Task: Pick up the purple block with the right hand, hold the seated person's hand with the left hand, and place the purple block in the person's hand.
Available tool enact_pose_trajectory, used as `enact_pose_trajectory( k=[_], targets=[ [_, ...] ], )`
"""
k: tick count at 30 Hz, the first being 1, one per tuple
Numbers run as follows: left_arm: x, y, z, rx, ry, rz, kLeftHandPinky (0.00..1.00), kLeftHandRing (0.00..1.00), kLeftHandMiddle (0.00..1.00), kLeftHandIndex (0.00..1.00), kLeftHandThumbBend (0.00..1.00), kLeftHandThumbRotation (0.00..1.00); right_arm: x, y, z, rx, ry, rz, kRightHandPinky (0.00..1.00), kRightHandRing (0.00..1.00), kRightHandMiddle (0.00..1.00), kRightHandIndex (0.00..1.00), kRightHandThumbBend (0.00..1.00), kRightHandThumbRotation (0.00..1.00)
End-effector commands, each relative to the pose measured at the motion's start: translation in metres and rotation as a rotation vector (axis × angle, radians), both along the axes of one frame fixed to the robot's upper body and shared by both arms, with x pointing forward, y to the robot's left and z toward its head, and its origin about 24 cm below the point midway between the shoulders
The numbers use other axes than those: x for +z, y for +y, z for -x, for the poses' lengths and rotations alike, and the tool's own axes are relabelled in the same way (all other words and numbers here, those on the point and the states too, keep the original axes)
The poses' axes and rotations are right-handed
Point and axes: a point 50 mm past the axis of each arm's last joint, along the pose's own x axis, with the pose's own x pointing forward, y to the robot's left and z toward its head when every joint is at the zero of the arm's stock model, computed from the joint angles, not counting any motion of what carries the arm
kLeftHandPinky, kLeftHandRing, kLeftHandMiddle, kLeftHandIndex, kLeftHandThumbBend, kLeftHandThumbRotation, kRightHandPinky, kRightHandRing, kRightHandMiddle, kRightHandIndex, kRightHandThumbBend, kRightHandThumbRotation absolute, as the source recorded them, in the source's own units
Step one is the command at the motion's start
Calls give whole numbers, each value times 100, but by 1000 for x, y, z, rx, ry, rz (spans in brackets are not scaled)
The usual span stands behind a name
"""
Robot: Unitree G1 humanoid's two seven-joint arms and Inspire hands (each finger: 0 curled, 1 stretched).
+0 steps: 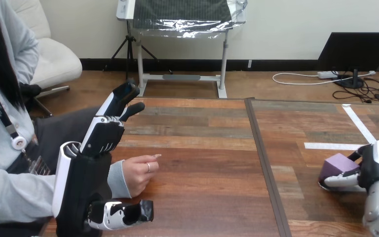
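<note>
The purple block (339, 165) is at the table's right side, near the front. My right hand (377, 165) is shut on it, the thumb along its near side and the fingers around its far right side. I cannot tell whether the block rests on the table or is just off it. The person's hand (139, 174) lies loosely curled on the table at the left. My left hand (98, 140) stands open just left of it, fingers straight and pointing up and away, the thumb (126, 213) low in front of the person's wrist. I cannot tell whether they touch.
A dark seam (264, 163) runs front to back between the two table halves. Strips of white tape (358, 123) lie on the right half behind the block. The person sits close against the table's left edge.
</note>
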Motion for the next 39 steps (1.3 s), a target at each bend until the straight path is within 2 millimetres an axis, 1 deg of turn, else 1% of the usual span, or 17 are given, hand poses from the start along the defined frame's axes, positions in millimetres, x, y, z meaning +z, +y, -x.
enact_pose_trajectory(
  k=[1,3,4,6,13,23,31,39],
  targets=[
    [14,-5,-5,-27,-79,9,85,92,94,91,100,68,12,-10,-5,-17,-15,17,18,28,39,53,71,1],
    [14,-6,-4,-28,-77,11,85,93,94,91,100,68,12,-12,-4,-24,-22,13,18,28,39,51,70,0],
    [14,-6,-4,-28,-77,12,85,93,94,91,100,67,13,-12,-4,-27,-27,12,18,27,37,47,69,0],
    [14,-5,-4,-28,-74,12,86,93,94,91,100,67,13,-13,-3,-33,-39,3,17,26,36,45,68,0],
    [14,-4,-3,-32,-69,9,87,94,95,91,100,66,14,-17,-2,-52,-67,-25,11,18,28,34,62,0],
    [13,-5,-4,-9,-75,8,87,94,95,91,100,64,17,-17,-3,-53,-106,-41,8,14,23,28,54,0],
    [12,-4,-5,13,-46,-2,86,93,94,91,100,63,21,-14,-6,-20,-166,-69,8,14,23,28,51,0],
    [11,-2,-6,29,-25,-26,86,92,94,91,100,63,25,-8,-10,4,-220,-100,8,13,21,27,49,0]
  ],
)
